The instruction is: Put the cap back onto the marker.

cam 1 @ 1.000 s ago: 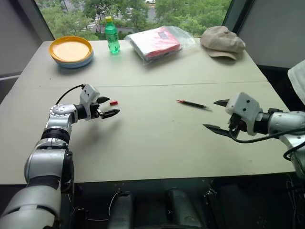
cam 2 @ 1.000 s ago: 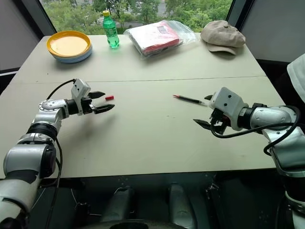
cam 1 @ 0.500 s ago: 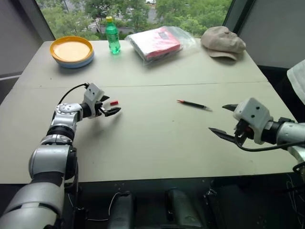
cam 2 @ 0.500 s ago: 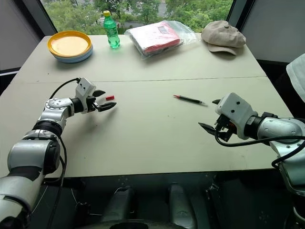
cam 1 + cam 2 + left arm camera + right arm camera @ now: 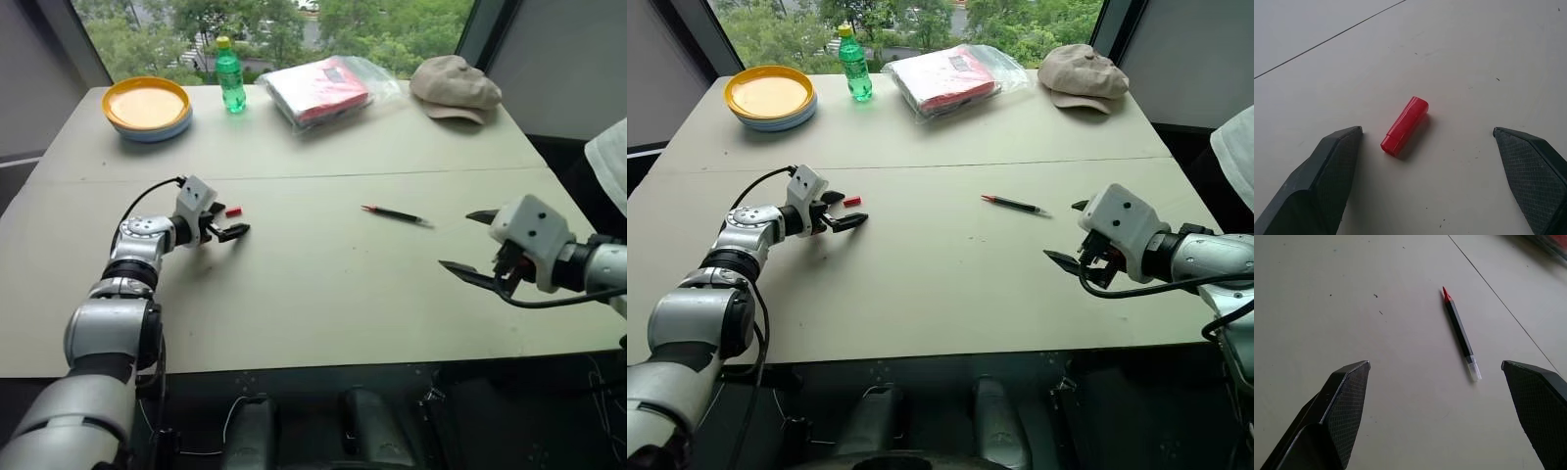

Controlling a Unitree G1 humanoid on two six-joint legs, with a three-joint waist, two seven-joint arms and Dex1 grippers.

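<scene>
The cap (image 5: 1404, 126), a small red cylinder, lies flat on the pale table (image 5: 313, 294) at the left. My left gripper (image 5: 228, 220) is open and low over the table, and the cap lies just ahead of the gap between its fingers, touching neither. To the right of centre lies the marker (image 5: 395, 214), a thin black barrel with its bare red tip pointing left. My right gripper (image 5: 458, 239) hovers open to the right of the marker and nearer the front edge, well apart from it. In the right wrist view the marker (image 5: 1461, 333) lies ahead of the open fingers.
Along the far edge stand a stack of yellow plates (image 5: 147, 103), a green bottle (image 5: 230, 73), a red package in a clear bag (image 5: 323, 86) and a tan hat (image 5: 456, 86). A white cloth (image 5: 609, 162) hangs at the right edge.
My left gripper has turned a little toward the cap and sits slightly lower. The right gripper has drifted slightly away from the marker, toward the right. Cap and marker have not moved.
</scene>
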